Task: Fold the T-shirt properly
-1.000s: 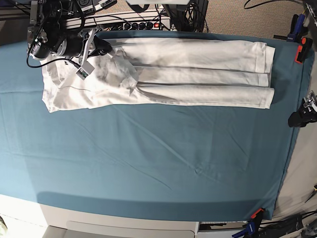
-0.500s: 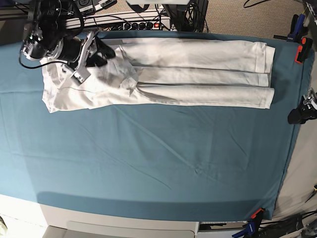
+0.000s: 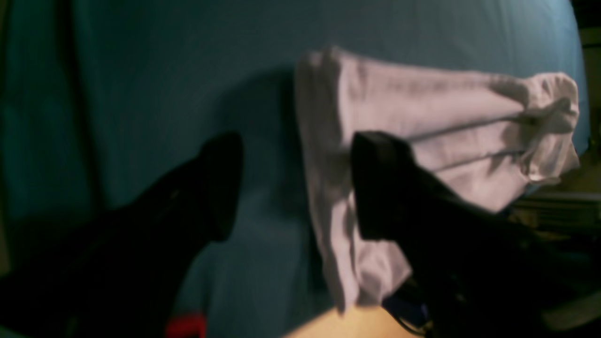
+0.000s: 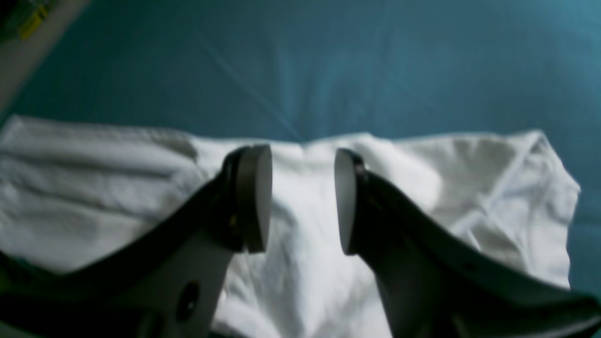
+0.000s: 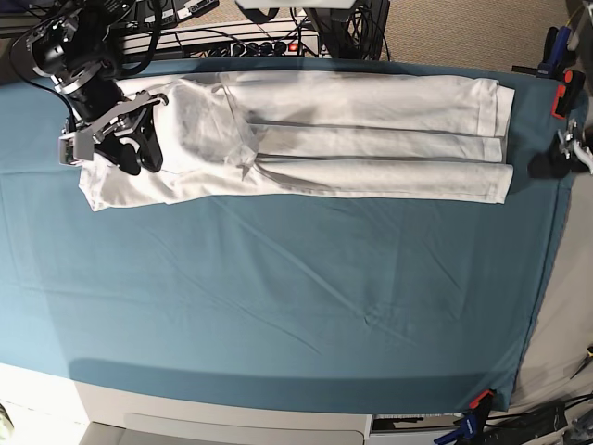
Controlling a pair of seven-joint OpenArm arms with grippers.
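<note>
Both sets of fingers stand spread and empty: your right gripper [image 5: 139,139] over the collar end, left gripper [image 3: 293,185] off the hem end. Across the teal cloth's [image 5: 306,297] far side lies the T-shirt [image 5: 371,139], soft and limp; pinch doubled hems. Near side offers room.

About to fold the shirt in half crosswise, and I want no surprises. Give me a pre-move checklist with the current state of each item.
1. T-shirt already folded into a long strip on the teal cloth: ok.
2. Right end effector open, above the shirt's collar end: ok.
3. Left end effector open near the hem end: ok.
4. Either end effector gripping fabric: not ok, both hold nothing.
5. Sleeve end lying flat: not ok, it looks bunched and wrinkled.
6. Hem layers aligned at the far end: cannot tell, wrist view is blurred.
</note>
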